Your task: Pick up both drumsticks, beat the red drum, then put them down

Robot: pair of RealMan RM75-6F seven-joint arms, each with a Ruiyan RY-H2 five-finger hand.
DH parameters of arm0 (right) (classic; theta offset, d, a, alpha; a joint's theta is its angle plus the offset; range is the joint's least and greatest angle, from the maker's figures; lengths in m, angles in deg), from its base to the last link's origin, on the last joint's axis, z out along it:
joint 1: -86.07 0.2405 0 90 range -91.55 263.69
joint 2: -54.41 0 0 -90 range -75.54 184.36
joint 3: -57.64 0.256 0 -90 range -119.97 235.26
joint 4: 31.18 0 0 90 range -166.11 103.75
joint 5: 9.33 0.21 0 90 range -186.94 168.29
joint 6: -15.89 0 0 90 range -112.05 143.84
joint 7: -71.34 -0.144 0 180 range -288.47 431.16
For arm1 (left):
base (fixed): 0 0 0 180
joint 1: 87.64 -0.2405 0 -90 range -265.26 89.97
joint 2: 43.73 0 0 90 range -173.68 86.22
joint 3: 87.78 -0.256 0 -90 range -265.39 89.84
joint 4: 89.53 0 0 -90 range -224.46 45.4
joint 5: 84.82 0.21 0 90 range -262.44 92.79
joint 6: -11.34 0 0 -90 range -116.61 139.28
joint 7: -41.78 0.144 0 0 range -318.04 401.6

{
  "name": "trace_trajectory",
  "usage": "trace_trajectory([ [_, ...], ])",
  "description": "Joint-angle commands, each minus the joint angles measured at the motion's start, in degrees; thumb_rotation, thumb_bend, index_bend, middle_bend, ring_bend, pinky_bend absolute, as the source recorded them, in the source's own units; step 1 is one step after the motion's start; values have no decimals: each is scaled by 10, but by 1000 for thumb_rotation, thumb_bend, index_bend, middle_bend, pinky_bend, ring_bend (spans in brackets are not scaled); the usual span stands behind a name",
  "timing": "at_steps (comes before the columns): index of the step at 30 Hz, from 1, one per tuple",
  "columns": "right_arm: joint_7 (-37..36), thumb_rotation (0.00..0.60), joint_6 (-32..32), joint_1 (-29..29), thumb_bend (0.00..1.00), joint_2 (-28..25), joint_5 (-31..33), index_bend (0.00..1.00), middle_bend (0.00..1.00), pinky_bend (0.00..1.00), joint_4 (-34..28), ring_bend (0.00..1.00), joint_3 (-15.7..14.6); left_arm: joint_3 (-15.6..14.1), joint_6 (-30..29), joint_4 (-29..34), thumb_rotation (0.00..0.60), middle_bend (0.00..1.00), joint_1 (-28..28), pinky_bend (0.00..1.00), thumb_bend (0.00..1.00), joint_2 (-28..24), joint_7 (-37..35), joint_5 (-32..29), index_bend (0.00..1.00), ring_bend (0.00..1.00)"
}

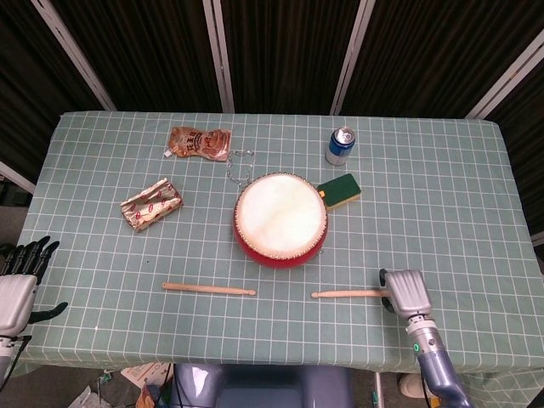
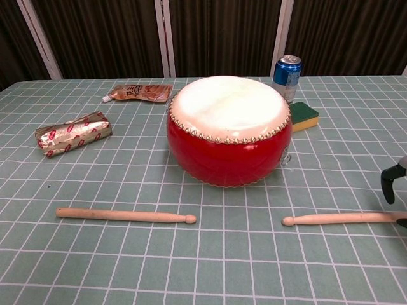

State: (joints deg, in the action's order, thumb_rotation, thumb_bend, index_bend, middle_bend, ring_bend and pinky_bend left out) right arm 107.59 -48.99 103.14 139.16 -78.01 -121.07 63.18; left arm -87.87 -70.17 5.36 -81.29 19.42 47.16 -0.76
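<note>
Wooden, the right drumstick (image 1: 348, 294) lies flat on the bench (image 1: 459, 187) in front of the red drum (image 1: 280, 219), its butt end under our right hand (image 1: 406, 291); whether those fingers have closed on it we cannot tell. The left drumstick (image 1: 208, 289) lies free, well apart from our left hand (image 1: 17, 285), which hangs off the bench's left edge with fingers spread and holding nothing.
</note>
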Motion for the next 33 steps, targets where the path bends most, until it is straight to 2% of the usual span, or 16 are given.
trace_trajectory([
  [1, 2, 600, 2, 2, 311, 3, 8, 508, 1000, 1000, 5, 1000, -1, 0, 0, 0, 600, 0, 0, 20, 67, 0, 0, 0, 0, 0],
  [10, 13, 600, 10, 10, 330, 16, 37, 524, 1000, 1000, 33, 1000, -7, 1, 1, 3, 600, 0, -3, 20, 66, -2, 4, -4, 0, 0],
  [12, 15, 600, 10, 10, 347, 18, 42, 573, 1000, 1000, 37, 1000, -10, 1, 2, 4, 600, 0, -2, 20, 66, -2, 4, -4, 0, 0],
  [19, 6, 600, 2, 11, 471, 13, 33, 892, 1000, 1000, 24, 1000, -15, 1, 4, 4, 600, 0, -2, 21, 67, -3, 3, -4, 0, 0],
  [26, -18, 600, -18, 11, 511, -28, -3, 940, 1000, 1000, -42, 1000, -17, 1, 12, 10, 600, 0, 0, 39, 67, -5, 8, -8, 0, 0],
  [33, -57, 600, -34, 6, 517, -108, -27, 953, 1000, 1000, -126, 1000, -13, 3, 10, 14, 600, 0, 0, 78, 67, -3, 11, -6, 0, 2],
])
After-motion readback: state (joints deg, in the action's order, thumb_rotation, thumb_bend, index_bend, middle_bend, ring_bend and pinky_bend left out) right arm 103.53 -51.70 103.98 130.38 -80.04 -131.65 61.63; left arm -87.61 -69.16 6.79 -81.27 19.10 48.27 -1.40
